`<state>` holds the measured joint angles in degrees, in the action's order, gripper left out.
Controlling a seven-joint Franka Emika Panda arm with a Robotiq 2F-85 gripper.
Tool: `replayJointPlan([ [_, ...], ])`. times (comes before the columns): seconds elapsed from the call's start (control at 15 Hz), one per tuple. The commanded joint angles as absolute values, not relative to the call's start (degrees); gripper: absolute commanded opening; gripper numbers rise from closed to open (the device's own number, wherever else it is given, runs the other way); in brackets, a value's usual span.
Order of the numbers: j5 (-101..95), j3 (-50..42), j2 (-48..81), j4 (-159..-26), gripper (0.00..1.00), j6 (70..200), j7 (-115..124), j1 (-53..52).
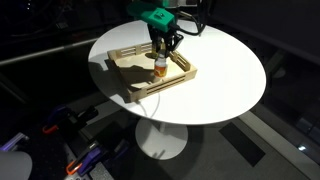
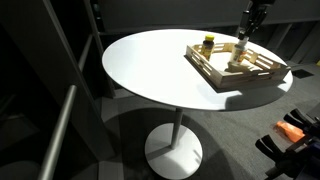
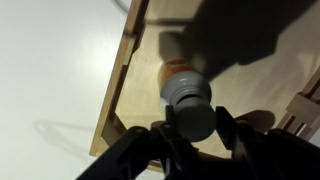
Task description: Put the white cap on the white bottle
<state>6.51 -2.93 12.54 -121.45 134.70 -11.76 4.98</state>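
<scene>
The white bottle [image 1: 159,69] with its orange-brown band stands upright inside a wooden tray [image 1: 142,88] on the round white table; it also shows in the other exterior view [image 2: 237,62]. In the wrist view its neck and banded body [image 3: 180,78] lie just beyond my fingers. My gripper [image 3: 196,122] is directly above the bottle, with one finger on each side of the white cap [image 3: 192,116], and is shut on it. The cap sits at the bottle's top; I cannot tell whether it touches. My gripper also shows in both exterior views [image 1: 163,47] [image 2: 244,40].
A dark bottle with a yellow cap [image 2: 208,44] stands in the tray's far corner. The tray [image 2: 225,78] has raised slatted walls around the bottle. The round table [image 1: 225,85] has bare white surface beside the tray. The floor around is dark, with orange-handled tools [image 2: 292,130] below.
</scene>
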Motion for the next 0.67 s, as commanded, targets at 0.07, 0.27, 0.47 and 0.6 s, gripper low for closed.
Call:
replayJointPlan([
  [0.07,7.1,-2.1,13.2,-119.9,0.28,133.0,-13.4,5.6],
  [0.27,6.7,-2.1,13.2,-119.9,0.28,132.8,-13.2,5.6],
  [0.47,6.2,-2.3,13.1,-120.1,0.28,133.1,-12.7,5.5],
  [0.6,6.0,-2.3,13.0,-120.1,0.28,133.1,-12.6,5.5],
])
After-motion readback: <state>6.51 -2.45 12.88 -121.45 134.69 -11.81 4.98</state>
